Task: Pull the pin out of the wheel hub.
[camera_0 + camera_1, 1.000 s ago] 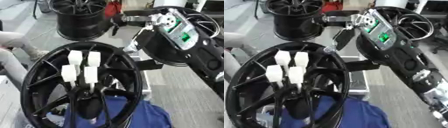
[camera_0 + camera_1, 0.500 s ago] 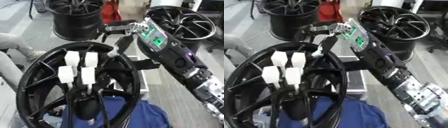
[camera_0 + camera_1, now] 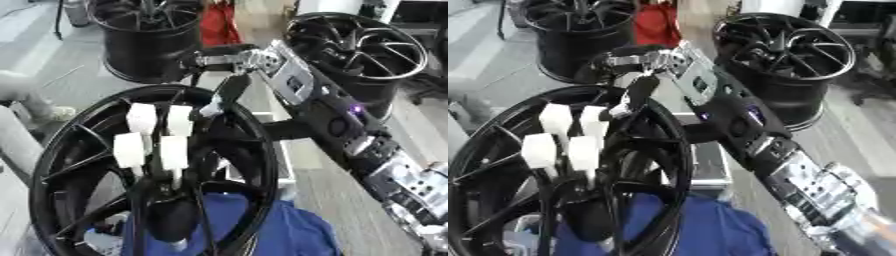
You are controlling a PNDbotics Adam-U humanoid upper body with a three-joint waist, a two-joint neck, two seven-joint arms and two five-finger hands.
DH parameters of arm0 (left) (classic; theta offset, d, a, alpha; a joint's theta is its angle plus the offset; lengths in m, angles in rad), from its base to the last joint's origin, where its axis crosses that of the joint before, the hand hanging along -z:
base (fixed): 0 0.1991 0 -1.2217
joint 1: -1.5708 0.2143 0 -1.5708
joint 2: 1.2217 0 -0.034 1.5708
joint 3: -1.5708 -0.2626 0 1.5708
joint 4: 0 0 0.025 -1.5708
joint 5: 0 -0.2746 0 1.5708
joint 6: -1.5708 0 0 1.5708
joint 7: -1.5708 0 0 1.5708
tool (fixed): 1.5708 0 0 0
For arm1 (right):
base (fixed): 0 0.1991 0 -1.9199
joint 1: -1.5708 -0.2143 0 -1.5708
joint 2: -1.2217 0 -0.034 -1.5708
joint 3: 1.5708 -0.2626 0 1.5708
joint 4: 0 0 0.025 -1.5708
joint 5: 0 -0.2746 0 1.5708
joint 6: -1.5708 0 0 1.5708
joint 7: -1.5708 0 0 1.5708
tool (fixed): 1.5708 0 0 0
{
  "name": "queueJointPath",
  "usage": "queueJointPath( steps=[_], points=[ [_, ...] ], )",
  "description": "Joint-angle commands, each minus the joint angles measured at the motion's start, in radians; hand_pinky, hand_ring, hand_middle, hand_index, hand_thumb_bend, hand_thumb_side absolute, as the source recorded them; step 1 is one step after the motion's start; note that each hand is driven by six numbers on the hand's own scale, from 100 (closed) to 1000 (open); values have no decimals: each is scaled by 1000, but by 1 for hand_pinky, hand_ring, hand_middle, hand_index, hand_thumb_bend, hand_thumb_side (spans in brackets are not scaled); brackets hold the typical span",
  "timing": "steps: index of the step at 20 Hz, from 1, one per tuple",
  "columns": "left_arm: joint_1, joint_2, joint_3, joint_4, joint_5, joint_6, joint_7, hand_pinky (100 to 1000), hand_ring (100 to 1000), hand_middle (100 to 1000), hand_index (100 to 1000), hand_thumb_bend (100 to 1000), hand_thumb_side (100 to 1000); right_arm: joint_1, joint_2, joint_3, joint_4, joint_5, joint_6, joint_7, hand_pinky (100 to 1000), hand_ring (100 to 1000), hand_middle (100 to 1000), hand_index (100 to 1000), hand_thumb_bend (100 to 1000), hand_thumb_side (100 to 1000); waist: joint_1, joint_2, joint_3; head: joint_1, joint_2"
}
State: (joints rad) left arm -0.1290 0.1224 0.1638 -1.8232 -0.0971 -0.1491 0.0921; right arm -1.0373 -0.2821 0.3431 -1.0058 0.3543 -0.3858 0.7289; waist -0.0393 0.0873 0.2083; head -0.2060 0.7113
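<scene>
My right hand [image 3: 229,89] reaches across the upper rim of the black wheel hub [image 3: 153,175]; I cannot tell how far its fingers are open. Since a second ago my arm has stretched further left. Four white pins [image 3: 150,137] stand upright among the spokes.

Under my work is a grey floor [image 3: 79,65], showing at the upper left and down the right side of the frame. Two black wheels stand on it at the top: one at upper left [image 3: 144,37] and one at upper right [image 3: 363,55]. Something red [image 3: 219,27] sits between them. The big black wheel [image 3: 149,170] I work at fills the lower left, with blue cloth [image 3: 262,225] at the bottom and a silver case [image 3: 706,160] just beside its rim.
</scene>
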Motion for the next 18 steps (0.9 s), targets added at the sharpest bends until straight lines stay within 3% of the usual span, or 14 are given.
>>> queueJointPath(
  steps=[1, 18],
  points=[
    [-11, 18, 0, -15, 2, -1, -3, 573, 638, 624, 802, 439, 472, -17, -2, 10, -24, 8, -9, 29, 761, 882, 843, 913, 391, 337, 5, -14, -1, -3, -8],
    [-13, 14, -1, -16, 3, -1, -5, 574, 637, 624, 802, 437, 478, 18, 50, 37, 5, 73, -46, 71, 675, 819, 783, 867, 350, 290, 8, -11, 2, -13, -14]
  ],
)
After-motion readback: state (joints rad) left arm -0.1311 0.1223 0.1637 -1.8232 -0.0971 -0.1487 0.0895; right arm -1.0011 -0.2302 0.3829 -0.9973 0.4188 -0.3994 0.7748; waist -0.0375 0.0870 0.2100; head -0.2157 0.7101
